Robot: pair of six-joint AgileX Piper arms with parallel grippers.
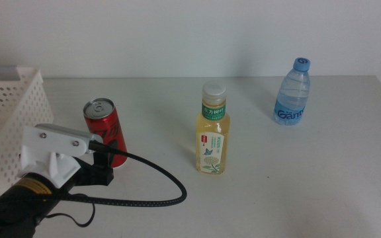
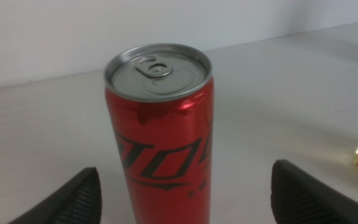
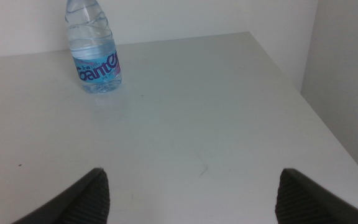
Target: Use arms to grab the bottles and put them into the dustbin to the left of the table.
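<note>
- The left pincer [image 2: 185, 193] sits at the lower left of the middle view, its jaws spread wide with the red can [image 2: 160, 130] standing upright between them; neither jaw touches the can yet.
- In the middle view that same can [image 1: 103, 129] stands left of centre on the table [image 1: 296, 178], just beside the white dustbin [image 1: 8, 112] at the left edge.
- The yellow tea bottle [image 1: 213, 132] stands upright at centre, and the blue-capped water bottle [image 1: 292, 92] stands at the upper right, well apart from the can.
- The right pincer [image 3: 191, 193] is out of the middle view; its own camera shows its jaws spread apart over bare table, with the water bottle [image 3: 96, 50] well ahead of it at the upper left of that frame.
- Step in hand, as I judge it: the left arm is lining up on the first container, with all three still on the table.
- The next move calls for easing a little further forward so the jaws flank the can's body, then closing squarely on it, since a skewed squeeze could tip so slim a can.
</note>
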